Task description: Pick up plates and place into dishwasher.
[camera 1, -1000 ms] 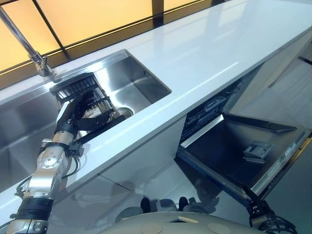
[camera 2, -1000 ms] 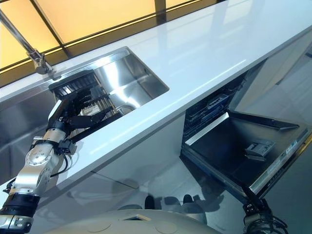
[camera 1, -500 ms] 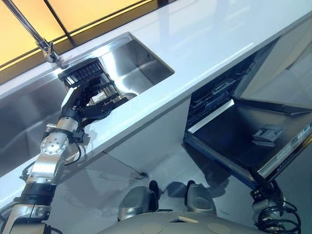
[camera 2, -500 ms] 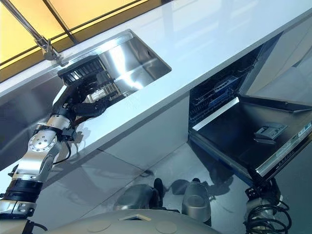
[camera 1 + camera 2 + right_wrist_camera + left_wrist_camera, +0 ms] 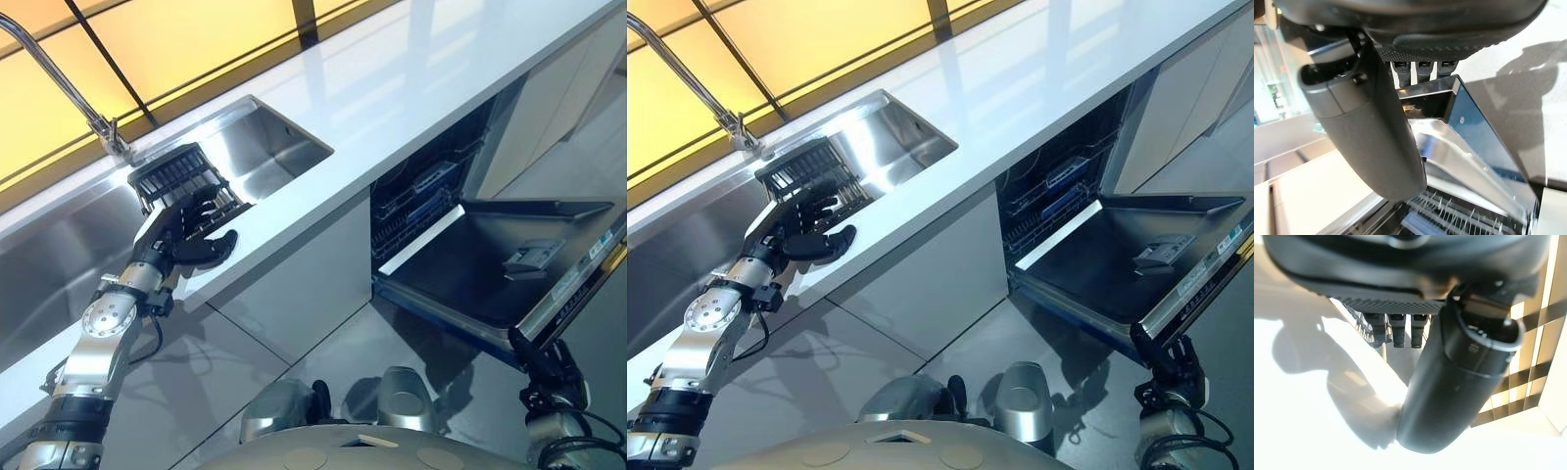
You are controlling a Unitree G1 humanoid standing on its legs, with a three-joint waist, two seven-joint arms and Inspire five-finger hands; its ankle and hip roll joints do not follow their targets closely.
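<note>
A black dish rack (image 5: 176,176) stands in the steel sink (image 5: 284,157); I cannot tell what lies in it. My left hand (image 5: 191,230) hovers just in front of the rack, over the white counter's front strip. It is open, with spread fingers (image 5: 1400,330), its thumb (image 5: 1449,382) pointing right, and nothing in it. The dishwasher (image 5: 421,196) stands open under the counter, its door (image 5: 490,264) folded down flat. My right hand (image 5: 1173,364) hangs low beside the door's near corner, open and holding nothing, its thumb (image 5: 1366,132) in front of the door (image 5: 1474,147).
A long white counter (image 5: 411,98) runs along the window wall. A tall curved tap (image 5: 59,78) rises behind the sink. Wire racks (image 5: 1449,215) fill the dishwasher's inside. The lowered door juts out over the grey floor (image 5: 294,343).
The camera has shifted. My left hand has drawn back from the rack in the sink to the counter's front strip, with nothing in it. The right hand stays low by the door.
</note>
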